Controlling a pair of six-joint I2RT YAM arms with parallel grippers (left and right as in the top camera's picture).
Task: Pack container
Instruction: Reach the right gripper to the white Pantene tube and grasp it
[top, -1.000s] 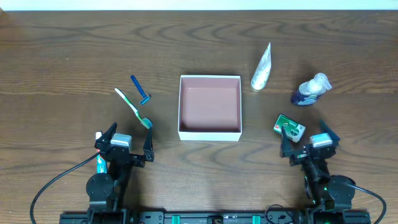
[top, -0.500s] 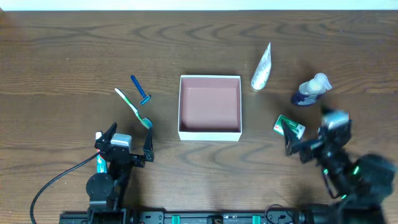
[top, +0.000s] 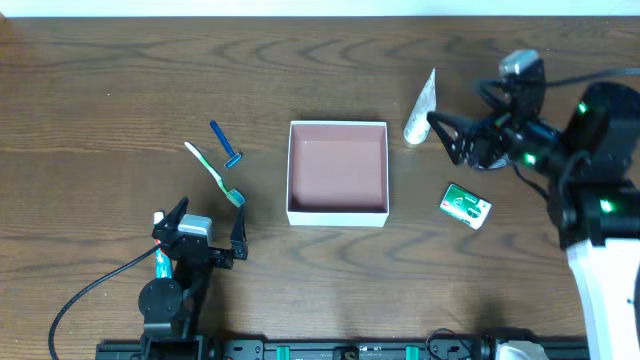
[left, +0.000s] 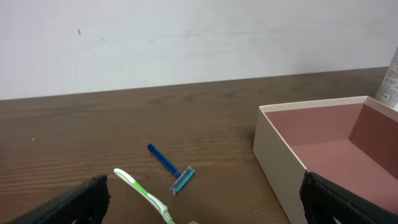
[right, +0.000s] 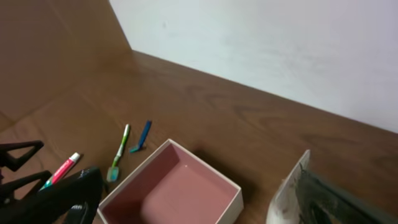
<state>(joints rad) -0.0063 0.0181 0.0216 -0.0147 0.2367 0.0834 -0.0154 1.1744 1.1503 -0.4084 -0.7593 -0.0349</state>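
The container (top: 338, 170), a square white-walled box with a pinkish-brown floor, sits empty at mid-table. It also shows in the left wrist view (left: 323, 152) and the right wrist view (right: 177, 196). My right gripper (top: 449, 135) is open, raised above the table just right of a white tube (top: 421, 108), which also shows in the right wrist view (right: 287, 194). My left gripper (top: 207, 222) is open and empty near the front left, facing a green toothbrush (top: 215, 172) and a blue razor (top: 226, 146).
A green soap box (top: 466, 205) lies right of the container. A pink toothpaste tube (top: 160, 263) lies under the left arm. The right arm covers the spot where a bottle stood. A white wall borders the table's far edge.
The right arm has lifted from the front right and swung back and left, past the soap box, to hover by the white tube. The left arm has not moved.
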